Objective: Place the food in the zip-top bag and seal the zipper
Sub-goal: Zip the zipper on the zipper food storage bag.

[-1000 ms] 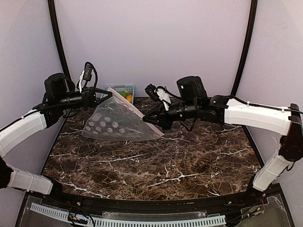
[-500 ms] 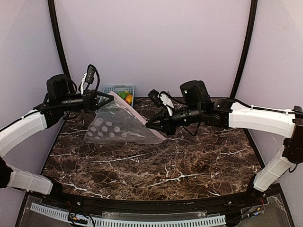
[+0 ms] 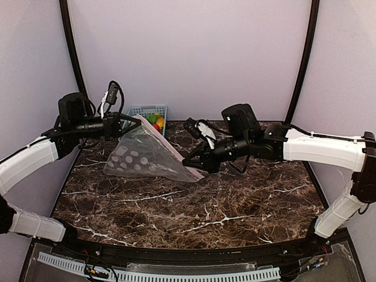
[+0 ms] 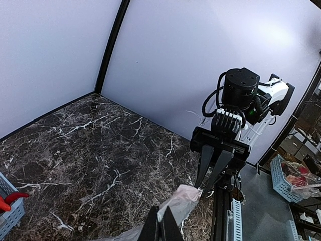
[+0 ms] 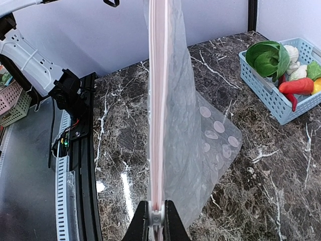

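Observation:
The clear dotted zip-top bag [image 3: 141, 154] hangs stretched between both grippers above the table. My left gripper [image 3: 136, 121] is shut on its upper far corner; in the left wrist view the fingers [image 4: 161, 228] pinch the bag [image 4: 184, 198]. My right gripper [image 3: 191, 167] is shut on the white slider at the low end of the pink zipper [image 3: 170, 148]. The right wrist view shows the gripper [image 5: 156, 223] on the zipper [image 5: 156, 100], which runs straight away from it. The food lies in the basket: green leafy [image 5: 266, 57], white [image 5: 297, 73], red-orange [image 5: 299, 86], yellow [image 5: 317, 86].
The light-blue lattice basket [image 3: 143, 109] stands at the far left edge of the marble table, behind the bag; it also shows in the right wrist view [image 5: 273, 103]. Tent walls and black poles surround the table.
My right gripper has moved slightly nearer and lower with the zipper end. The left gripper has shifted a little to the right. The bag hangs steeper.

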`<action>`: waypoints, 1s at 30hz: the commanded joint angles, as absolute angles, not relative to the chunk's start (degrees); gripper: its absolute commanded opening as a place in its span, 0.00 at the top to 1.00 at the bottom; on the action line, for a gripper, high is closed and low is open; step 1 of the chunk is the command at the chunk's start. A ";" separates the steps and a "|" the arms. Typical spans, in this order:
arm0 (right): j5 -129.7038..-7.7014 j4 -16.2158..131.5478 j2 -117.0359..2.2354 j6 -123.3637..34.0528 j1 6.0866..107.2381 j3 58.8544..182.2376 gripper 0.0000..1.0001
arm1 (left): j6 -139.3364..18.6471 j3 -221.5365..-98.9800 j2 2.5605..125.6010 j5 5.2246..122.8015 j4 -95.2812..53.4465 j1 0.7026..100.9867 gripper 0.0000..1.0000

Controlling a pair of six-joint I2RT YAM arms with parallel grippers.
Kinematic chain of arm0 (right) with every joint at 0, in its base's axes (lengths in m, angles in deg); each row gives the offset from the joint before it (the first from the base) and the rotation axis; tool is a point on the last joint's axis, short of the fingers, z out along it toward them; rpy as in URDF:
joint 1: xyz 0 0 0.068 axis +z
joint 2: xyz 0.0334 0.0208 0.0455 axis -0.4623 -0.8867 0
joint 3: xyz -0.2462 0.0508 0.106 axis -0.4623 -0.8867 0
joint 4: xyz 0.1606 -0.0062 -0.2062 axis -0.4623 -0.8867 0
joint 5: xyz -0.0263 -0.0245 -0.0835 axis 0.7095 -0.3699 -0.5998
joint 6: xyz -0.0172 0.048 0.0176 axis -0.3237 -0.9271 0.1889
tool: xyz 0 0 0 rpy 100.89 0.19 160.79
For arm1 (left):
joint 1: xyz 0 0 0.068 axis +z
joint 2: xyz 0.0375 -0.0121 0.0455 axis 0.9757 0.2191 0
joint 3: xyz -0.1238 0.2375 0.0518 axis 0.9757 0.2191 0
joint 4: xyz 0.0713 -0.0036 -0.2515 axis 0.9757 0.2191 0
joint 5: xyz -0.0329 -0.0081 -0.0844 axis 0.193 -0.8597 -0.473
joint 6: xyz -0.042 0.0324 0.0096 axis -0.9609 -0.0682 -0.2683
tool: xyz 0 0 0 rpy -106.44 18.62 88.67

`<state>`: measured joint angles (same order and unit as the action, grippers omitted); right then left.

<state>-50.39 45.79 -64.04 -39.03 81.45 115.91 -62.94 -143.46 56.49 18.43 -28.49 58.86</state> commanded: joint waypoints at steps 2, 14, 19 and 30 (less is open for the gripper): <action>-49.71 36.66 -63.59 -40.26 82.26 112.73 0.98 | -61.59 -145.53 53.42 22.96 -30.70 60.29 0.99; -49.97 36.18 -62.90 -41.36 82.40 111.06 0.98 | -61.30 -145.56 52.69 23.59 -30.46 61.14 0.99; -49.98 35.77 -62.55 -41.51 82.47 110.58 0.98 | -61.28 -145.56 52.57 23.76 -30.33 61.34 0.99; -49.84 35.52 -61.93 -42.14 82.46 109.36 0.98 | -61.12 -145.59 52.57 24.10 -30.15 61.65 0.99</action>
